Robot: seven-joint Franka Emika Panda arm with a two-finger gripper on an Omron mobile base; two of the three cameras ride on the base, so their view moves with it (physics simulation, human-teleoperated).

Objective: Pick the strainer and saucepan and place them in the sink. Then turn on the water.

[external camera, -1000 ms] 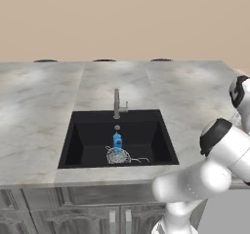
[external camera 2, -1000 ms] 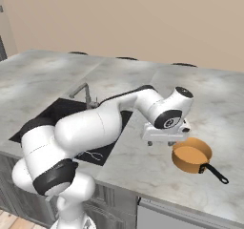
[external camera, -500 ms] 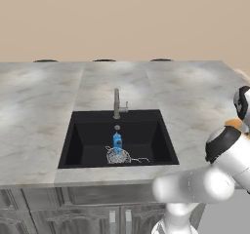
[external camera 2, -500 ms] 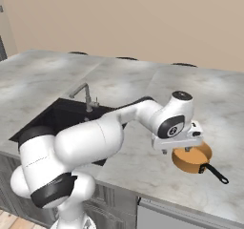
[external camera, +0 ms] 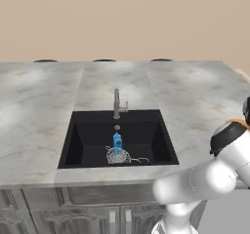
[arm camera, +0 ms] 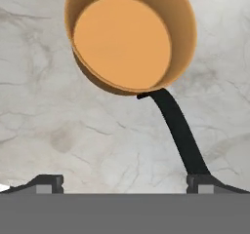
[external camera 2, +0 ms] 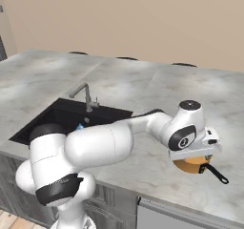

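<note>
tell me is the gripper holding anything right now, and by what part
Nothing is held. The gripper is open above the counter, its fingertips spread wide, with the saucepan still resting on the marble and its dark handle running toward one fingertip, not between them.

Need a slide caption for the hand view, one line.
Open tool hovers above the orange saucepan on the marble counter, its dark handle running toward one fingertip.

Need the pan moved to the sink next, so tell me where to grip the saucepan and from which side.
Grip the saucepan by its thin dark handle, coming straight down from above. It sits upright on the counter, and the handle lies flat and narrow enough to fit between the open fingers. In the hand view it runs toward one fingertip, so centre the gripper over it first.
</note>
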